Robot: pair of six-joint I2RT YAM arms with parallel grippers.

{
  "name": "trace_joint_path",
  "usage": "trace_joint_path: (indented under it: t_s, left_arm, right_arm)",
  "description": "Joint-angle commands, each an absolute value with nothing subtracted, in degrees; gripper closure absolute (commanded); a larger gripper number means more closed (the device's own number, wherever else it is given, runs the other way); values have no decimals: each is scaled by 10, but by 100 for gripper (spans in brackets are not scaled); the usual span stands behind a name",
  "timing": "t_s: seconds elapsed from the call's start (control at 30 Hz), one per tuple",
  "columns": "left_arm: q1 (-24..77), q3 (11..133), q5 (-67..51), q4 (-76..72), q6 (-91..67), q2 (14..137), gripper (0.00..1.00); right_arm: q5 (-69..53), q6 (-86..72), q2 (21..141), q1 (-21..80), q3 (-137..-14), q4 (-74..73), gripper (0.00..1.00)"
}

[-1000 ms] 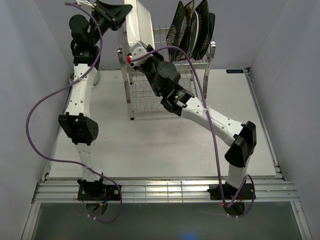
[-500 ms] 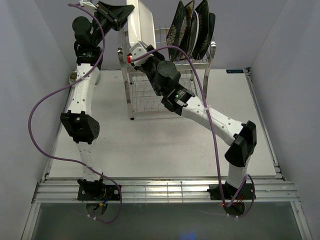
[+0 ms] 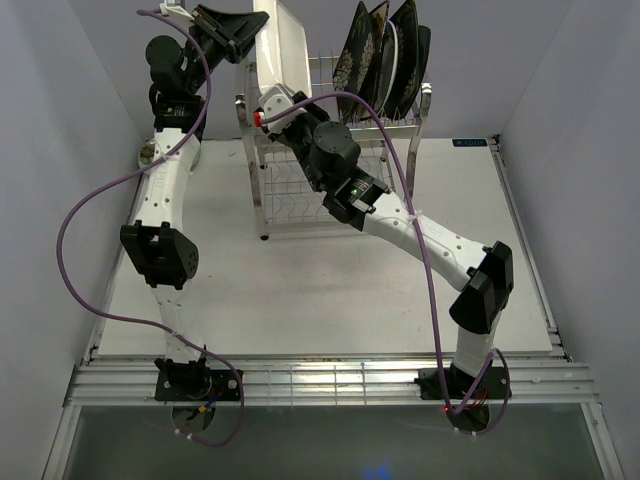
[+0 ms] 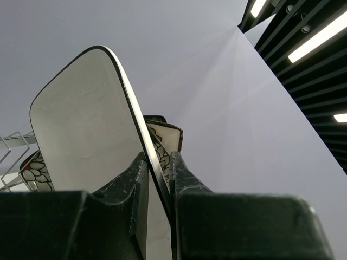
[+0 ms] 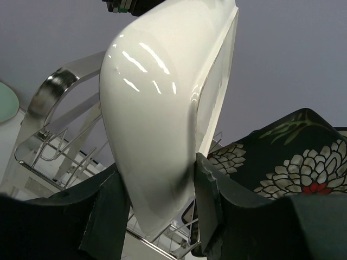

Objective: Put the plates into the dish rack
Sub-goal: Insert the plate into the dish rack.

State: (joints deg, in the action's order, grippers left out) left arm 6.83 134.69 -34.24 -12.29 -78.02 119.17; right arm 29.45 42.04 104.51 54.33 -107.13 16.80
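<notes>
The white rectangular plate (image 3: pixel 282 45) stands on edge over the left end of the dish rack (image 3: pixel 262 200). My left gripper (image 3: pixel 240 32) is shut on its upper rim, which shows as a thin dark edge in the left wrist view (image 4: pixel 130 103). My right gripper (image 3: pixel 275 108) is shut on its lower end; the right wrist view shows the glossy white back (image 5: pixel 162 92) between both fingers (image 5: pixel 209 189). Several dark floral and other plates (image 3: pixel 385 60) stand upright in the rack's top tier. A pale green plate (image 3: pixel 192 155) lies mostly hidden behind my left arm.
The rack's lower wire shelf (image 3: pixel 300 195) sits under my right arm. A dark floral plate (image 5: pixel 295 157) stands close to the right of my right gripper. The rack's steel arch (image 5: pixel 51 89) is at the left. White walls close in on the table on both sides.
My left arm and the top of the white plate have shifted very slightly to the right. The right arm has barely moved. Both grips are unchanged.
</notes>
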Motion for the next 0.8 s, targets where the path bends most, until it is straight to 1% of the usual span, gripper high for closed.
trace_joint_path:
  t_s: [0.0,0.47,0.63,0.77]
  left_arm:
    - [110,1317,-441,-172,-722,1162,100]
    - [111,1324,-444,-176,-726,1192,100]
    - [111,1316,-437,-181,-722,1198,100]
    - [111,1319,-438,-193,-728,1207,96]
  right_arm:
    - [244,367,981,540,-1120,393,85]
    - [265,304,983,508,-1088,397,86]
    - [290,274,981,500,-1095,387,89]
    - [299,255,983,489,-1097,378,89]
